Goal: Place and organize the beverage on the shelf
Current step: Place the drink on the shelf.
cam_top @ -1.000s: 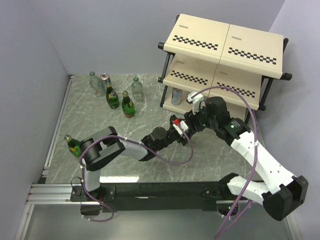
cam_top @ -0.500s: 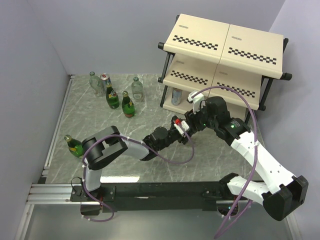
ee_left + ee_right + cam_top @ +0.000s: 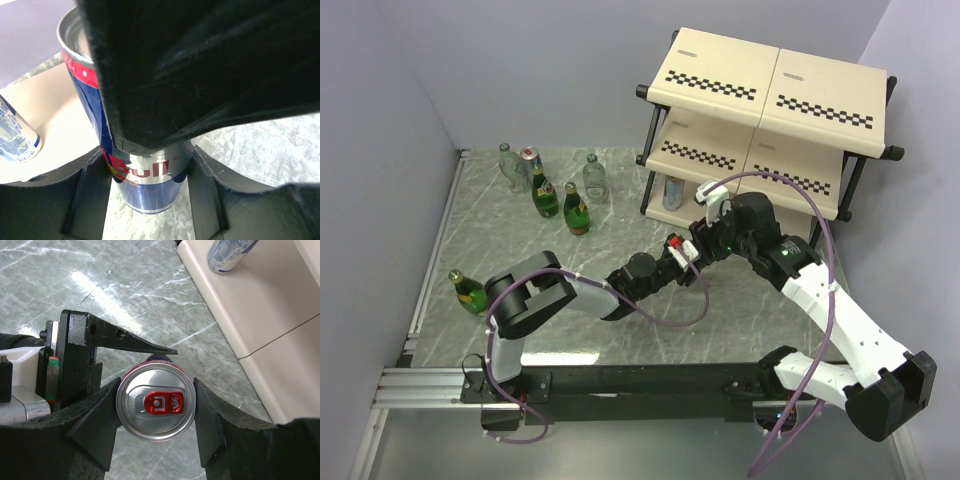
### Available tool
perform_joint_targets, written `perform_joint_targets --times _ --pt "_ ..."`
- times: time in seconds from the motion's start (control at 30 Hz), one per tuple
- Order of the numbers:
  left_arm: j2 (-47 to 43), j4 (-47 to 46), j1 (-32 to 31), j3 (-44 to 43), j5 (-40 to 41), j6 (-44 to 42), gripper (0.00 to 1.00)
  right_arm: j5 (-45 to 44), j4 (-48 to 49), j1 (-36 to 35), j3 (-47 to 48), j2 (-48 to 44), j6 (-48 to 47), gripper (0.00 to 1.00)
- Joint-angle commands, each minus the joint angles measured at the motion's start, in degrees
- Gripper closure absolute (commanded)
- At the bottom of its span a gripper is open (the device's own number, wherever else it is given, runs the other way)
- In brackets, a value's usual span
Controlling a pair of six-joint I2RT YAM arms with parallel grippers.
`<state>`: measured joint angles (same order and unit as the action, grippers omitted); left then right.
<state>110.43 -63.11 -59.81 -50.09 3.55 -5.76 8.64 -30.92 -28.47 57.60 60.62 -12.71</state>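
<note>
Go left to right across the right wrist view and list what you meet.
Left claw's finger → red-tabbed can → blue-and-white can, which sits on the shelf.

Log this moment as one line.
right gripper: clamped on can | left gripper: around same can, contact unclear | shelf: holds second can | stage: likely handover

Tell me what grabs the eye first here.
A silver-and-blue can is held above the table between both arms' jaws, the right arm's pressed against its sides. Beyond it stands the beige shelf with another can on its lowest board; a cluster of bottles waits at the far left.
</note>
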Motion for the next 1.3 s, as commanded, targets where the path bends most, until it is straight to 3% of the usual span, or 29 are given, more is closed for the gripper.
perform_joint_targets --times 0.0,0.13,0.23,0.73,1.27 --pt "-0.22 -2.28 0.22 -1.86 -2.32 1.71 1.0 2.87 4.11 -0.89 -0.3 -1.12 -0.47 0.53" --pt "-0.22 -4.38 1.01 -0.54 -2.85 3.82 1.0 1.46 4.64 -0.45 -1.0 -2.61 -0.3 0.17" --pt "0.05 -5.35 1.36 0.16 -2.85 4.26 1.0 1.81 5.08 0.34 -1.62 -3.92 -0.04 0.05" --pt "2.94 -6.32 3.73 -1.94 -2.76 9.18 1.0 7.7 4.9 9.39 -2.67 -12.89 0.58 0.01" --pt "13.31 -5.36 8.31 -17.93 -2.32 14.64 1.0 8.41 6.39 15.99 -4.17 -17.47 4.18 0.01"
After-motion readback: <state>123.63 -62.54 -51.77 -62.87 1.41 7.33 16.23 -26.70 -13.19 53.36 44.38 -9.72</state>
